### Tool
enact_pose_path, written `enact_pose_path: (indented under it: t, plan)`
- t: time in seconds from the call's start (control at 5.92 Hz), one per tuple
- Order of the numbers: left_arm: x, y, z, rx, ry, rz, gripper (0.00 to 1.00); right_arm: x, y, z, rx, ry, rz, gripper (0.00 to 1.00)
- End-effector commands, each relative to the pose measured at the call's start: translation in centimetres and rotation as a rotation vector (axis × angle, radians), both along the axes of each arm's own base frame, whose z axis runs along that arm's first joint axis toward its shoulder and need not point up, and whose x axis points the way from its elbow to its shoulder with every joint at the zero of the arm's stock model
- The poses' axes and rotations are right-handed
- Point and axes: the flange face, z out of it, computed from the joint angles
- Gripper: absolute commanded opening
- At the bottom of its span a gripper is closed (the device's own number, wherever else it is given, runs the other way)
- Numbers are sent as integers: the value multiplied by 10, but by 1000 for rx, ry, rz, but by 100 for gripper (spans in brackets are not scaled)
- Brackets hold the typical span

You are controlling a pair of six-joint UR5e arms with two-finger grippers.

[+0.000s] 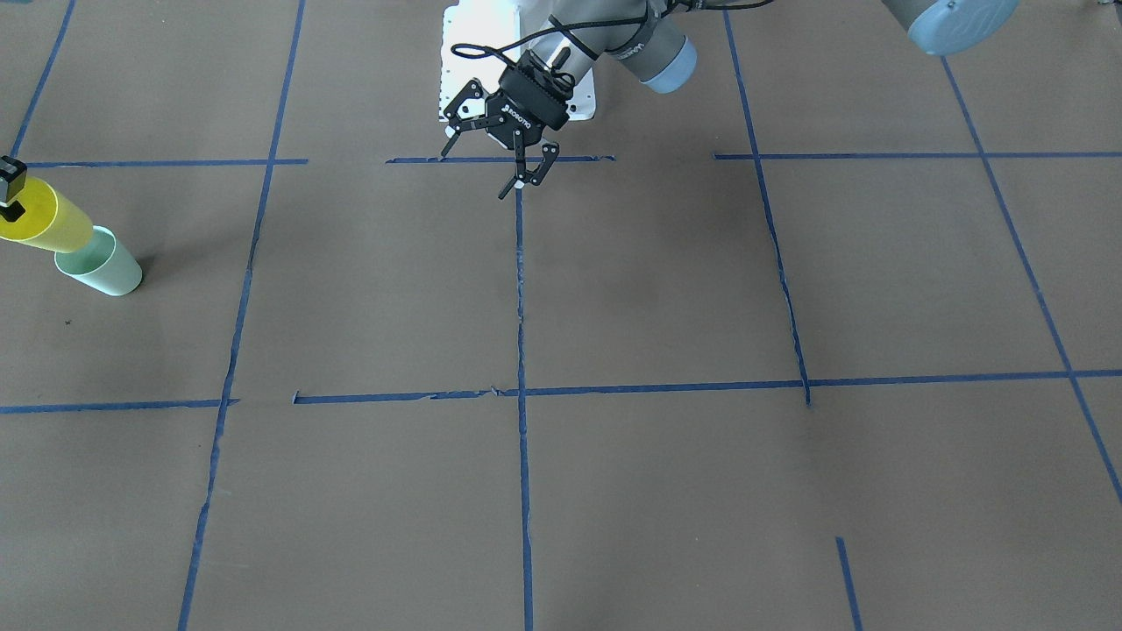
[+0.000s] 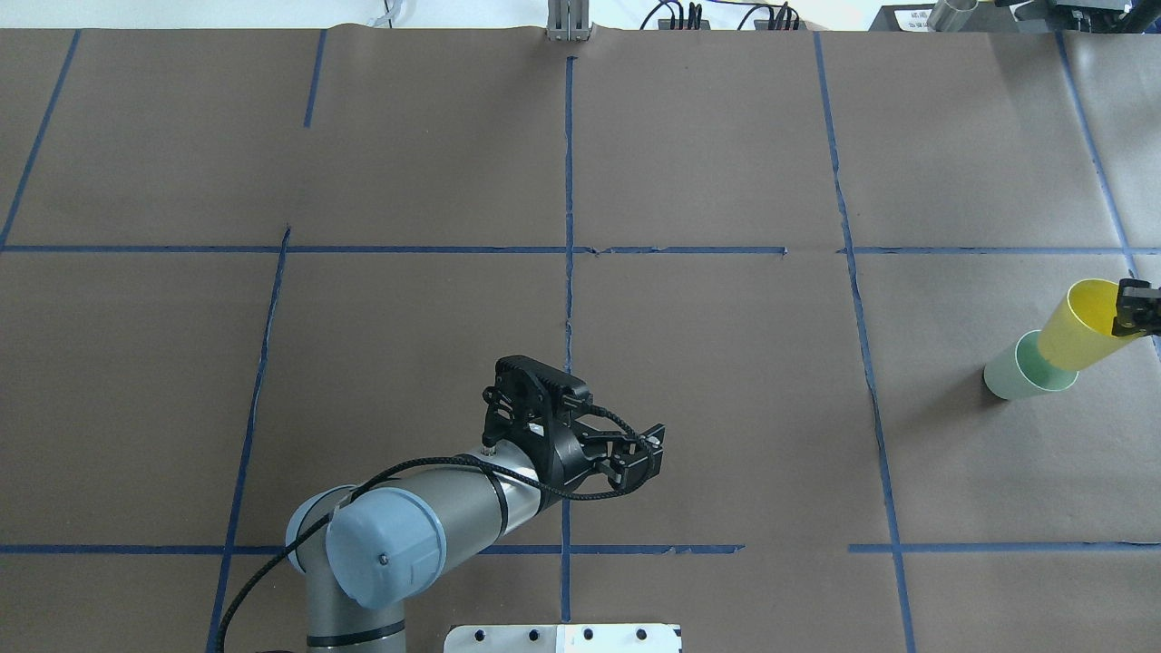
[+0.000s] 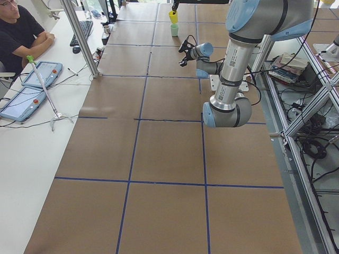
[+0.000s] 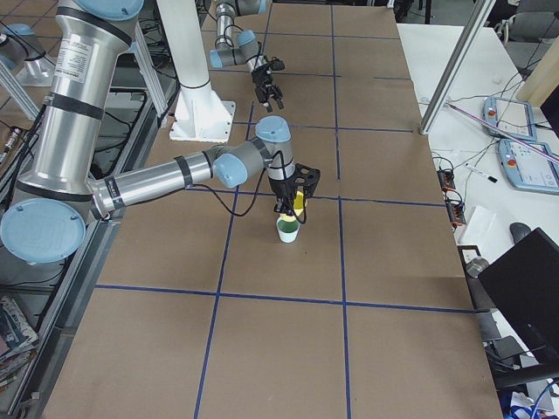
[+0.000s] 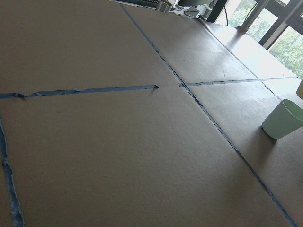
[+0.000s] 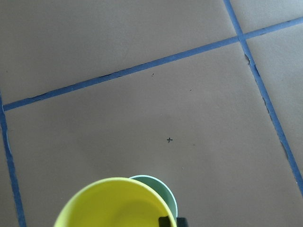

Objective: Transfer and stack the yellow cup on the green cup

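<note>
Right hand (image 2: 1131, 310) pinches the yellow cup (image 2: 1079, 328) by its rim, tilted over the green cup (image 2: 1007, 376) for nesting; left hand (image 1: 493, 168) hangs spread, empty.

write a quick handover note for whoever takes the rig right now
Left gripper: open, empty, over the middle of the table, far from both cups.
Right gripper: shut on the rim of the yellow cup.
Green cup: upright on the table at the robot's right end.
Done: the yellow cup is lifted and held right over the green cup, its base at the green cup's mouth. I cannot tell if it has gone in yet.
Left: lower the yellow cup fully into the green one, open the right gripper, pull away.
</note>
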Motion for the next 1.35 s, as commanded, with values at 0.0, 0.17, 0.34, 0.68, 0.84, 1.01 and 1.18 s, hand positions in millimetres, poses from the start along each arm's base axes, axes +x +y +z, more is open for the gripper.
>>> enact_pose_path:
  t: [0.0, 0.17, 0.34, 0.68, 0.84, 1.01, 1.18]
  plan:
    - [-13, -22, 4, -253, 89, 83, 100, -2, -1, 4, 12, -8, 5, 0]
    - [-11, -23, 7, -258, 83, 84, 100, -5, -5, 14, 14, -8, 5, 1]
    - [-10, -23, 8, -264, 82, 83, 100, -7, -7, 26, 20, -14, 4, 1]
    - [-9, -21, 7, -266, 84, 86, 100, -11, -8, 33, 31, -46, 13, 2]
    - [-9, -21, 7, -266, 84, 86, 100, -16, -6, 33, 29, -51, -1, 2]
    - [-9, -21, 7, -266, 84, 86, 100, -22, -4, 32, 24, -58, -20, 2]
    - [-9, -21, 8, -267, 82, 86, 100, -23, -3, 34, 21, -55, -23, 2]
